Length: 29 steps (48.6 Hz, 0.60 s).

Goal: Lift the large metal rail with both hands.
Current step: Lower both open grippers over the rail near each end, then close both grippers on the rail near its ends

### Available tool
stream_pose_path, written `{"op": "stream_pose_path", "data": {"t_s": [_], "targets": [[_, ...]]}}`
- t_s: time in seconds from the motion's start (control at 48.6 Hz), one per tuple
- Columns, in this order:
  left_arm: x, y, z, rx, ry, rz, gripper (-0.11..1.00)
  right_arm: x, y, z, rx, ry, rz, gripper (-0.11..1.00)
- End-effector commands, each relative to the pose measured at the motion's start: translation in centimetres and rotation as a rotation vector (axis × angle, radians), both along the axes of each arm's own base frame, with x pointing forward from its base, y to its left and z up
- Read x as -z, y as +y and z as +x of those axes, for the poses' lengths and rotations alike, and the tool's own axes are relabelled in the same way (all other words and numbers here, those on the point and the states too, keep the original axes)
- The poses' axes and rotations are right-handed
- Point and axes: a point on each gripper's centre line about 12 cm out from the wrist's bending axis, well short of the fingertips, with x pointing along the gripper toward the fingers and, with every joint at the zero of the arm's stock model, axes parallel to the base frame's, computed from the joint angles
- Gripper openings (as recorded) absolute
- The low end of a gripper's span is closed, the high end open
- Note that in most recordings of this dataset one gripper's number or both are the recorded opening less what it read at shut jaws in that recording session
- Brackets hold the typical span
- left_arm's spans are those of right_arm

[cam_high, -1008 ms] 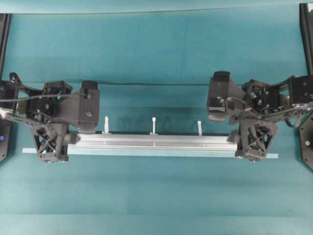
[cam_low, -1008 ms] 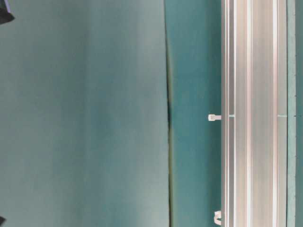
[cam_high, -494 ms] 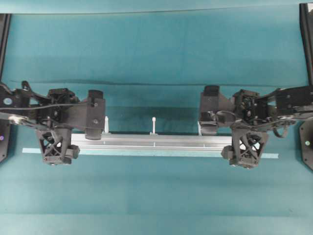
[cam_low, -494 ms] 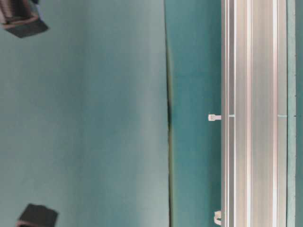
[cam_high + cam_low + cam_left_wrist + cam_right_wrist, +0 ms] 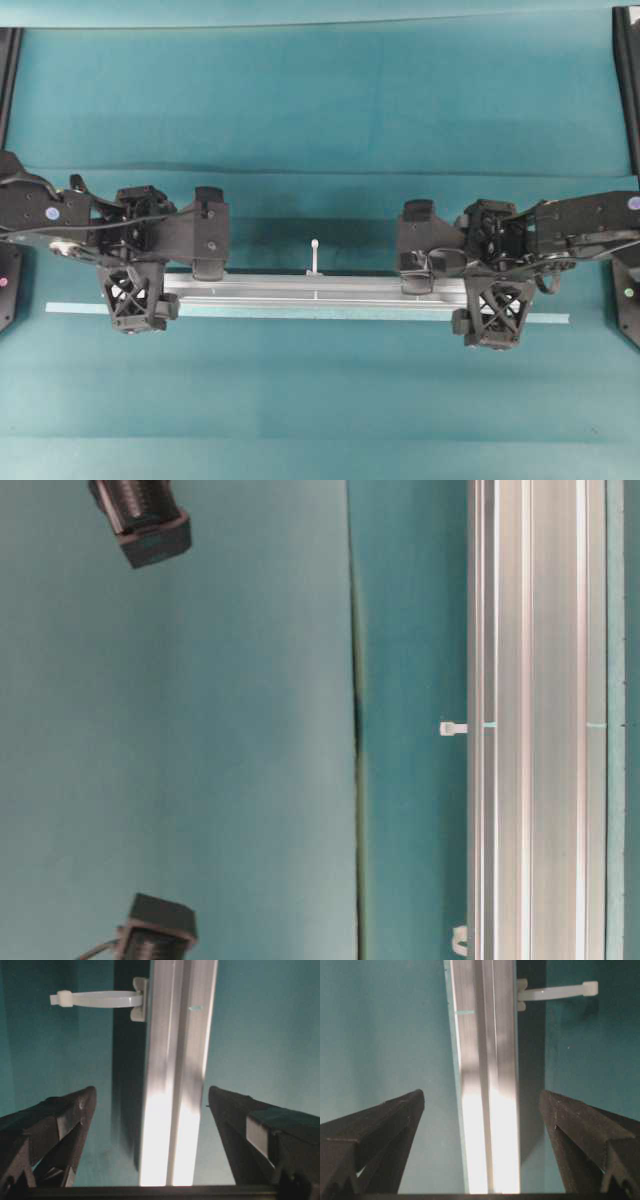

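We see the large metal rail (image 5: 315, 289) lying lengthwise across the middle of the teal worktop (image 5: 320, 110), its grooved silver faces catching the light. One small white peg (image 5: 315, 256) stands out from its far edge at the midpoint; in the left wrist view another peg (image 5: 97, 999) sticks out sideways from the rail (image 5: 172, 1075), and the right wrist view shows a matching one (image 5: 557, 991). Along the rail's near side runs a thin pale teal strip (image 5: 70, 308), longer than the rail at both ends.

Our left pincer (image 5: 165, 287) sits over the rail's left end with its jaws spread wide, one finger on each side of the bar and clear teal gaps between. Our right pincer (image 5: 460, 293) stands the same way over the right end, wide apart and not touching the metal. In the table-level view the rail (image 5: 530, 720) lies flat on the worktop.
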Motion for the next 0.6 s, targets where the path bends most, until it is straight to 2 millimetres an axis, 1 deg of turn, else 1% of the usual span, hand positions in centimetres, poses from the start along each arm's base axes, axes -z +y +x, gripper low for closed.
{"op": "stream_pose_path", "data": {"t_s": [0.0,0.226,0.35,0.576], "targets": [[0.3,0.2,0.1,-0.002,-0.004,0.003,0.98,0.6,0.1,0.3,-0.016,0.001,-0.005,0.96],[1.7,0.3,0.2,-0.003,-0.006,0.002,0.98,2.9,0.1,0.0,-0.019,0.05,-0.01,0.96],[2.3,0.3,0.3,-0.002,-0.001,0.002,0.98,3.5,0.0,-0.3,-0.016,0.046,-0.011,0.96],[2.7,0.3,0.2,-0.005,0.003,0.001,0.98,3.8,0.0,-0.4,-0.011,0.029,-0.012,0.96]]}}
